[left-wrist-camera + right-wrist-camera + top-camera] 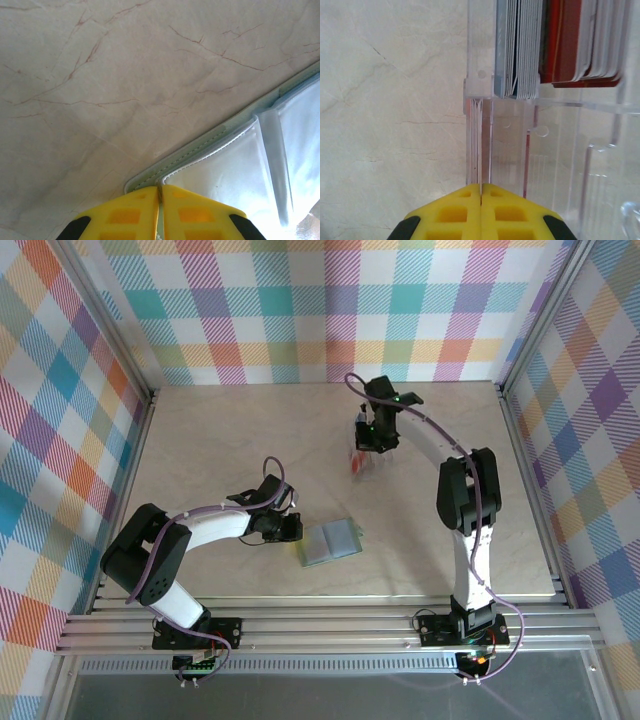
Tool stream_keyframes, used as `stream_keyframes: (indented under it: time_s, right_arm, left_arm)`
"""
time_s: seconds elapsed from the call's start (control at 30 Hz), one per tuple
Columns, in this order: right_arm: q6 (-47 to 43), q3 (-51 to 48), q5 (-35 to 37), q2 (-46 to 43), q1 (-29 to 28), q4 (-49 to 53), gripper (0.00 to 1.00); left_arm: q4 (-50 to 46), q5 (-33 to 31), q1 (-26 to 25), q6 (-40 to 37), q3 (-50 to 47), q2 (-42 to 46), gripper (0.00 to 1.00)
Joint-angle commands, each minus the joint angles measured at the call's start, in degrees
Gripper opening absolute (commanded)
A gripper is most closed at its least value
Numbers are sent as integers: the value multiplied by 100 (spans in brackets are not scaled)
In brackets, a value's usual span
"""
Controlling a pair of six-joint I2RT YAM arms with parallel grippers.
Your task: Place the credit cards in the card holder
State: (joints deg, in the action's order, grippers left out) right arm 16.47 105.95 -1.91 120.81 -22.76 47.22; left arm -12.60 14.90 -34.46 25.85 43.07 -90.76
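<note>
Yellow left gripper (pixel 160 200) slightly open at card holder (pixel 225 165) corner | bare table (pixel 100 75) upper left | right gripper (pixel 481 192) closed at clear rack (pixel 560 150) left wall, hold unclear

Bright even light, soft shadows; glare whitens card holder (pixel 235 170) lining.

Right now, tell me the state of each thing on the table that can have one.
Sage-green folding card holder: lying open, inner pockets facing up, no card in the part that shows.
Clear plastic rack: loaded with cards.
Pale and red plastic credit cards: upright on edge, packed together in the rack.
Left end effector: slightly open, at the card holder's corner.
Right end effector: shut, at the rack's end wall.
</note>
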Motion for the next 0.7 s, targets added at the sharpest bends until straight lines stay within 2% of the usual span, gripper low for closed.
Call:
stream_keyframes:
  time_s: [0.0,0.67]
  right_arm:
    - [98,-43,94,-306,18,14,0]
    - [14,69,-408,148,18,191,5]
  left_arm:
    - [-92,-91,-35,-99,26,-250,11]
    - [-73,-62,-35,-97,31,-274,11]
